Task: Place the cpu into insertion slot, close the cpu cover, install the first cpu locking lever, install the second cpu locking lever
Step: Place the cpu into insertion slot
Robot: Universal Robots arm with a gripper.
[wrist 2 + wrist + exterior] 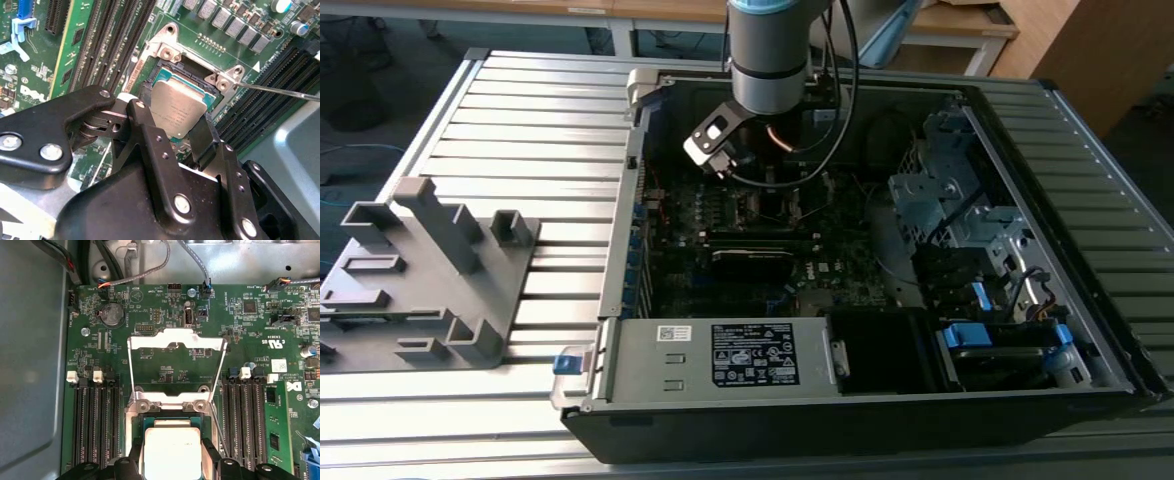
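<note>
The arm (774, 50) reaches down into an open computer case (616, 250) that sits on the bench (520, 120). In the second wrist view the gripper (172, 120) has a finger on each side of the cpu (180, 107) and looks to be pinching it by its edges. The cpu is right at the insertion slot (170, 415), lined up with it, but the pictures do not tell if it is all the way down. So the first step looks nearly done or just done. The cpu cover (175, 338) is flipped open and lies back on the board, away from the slot. A thin locking lever (280, 91) sticks out to the side, not hooked. The cover and both levers are not done yet.
</note>
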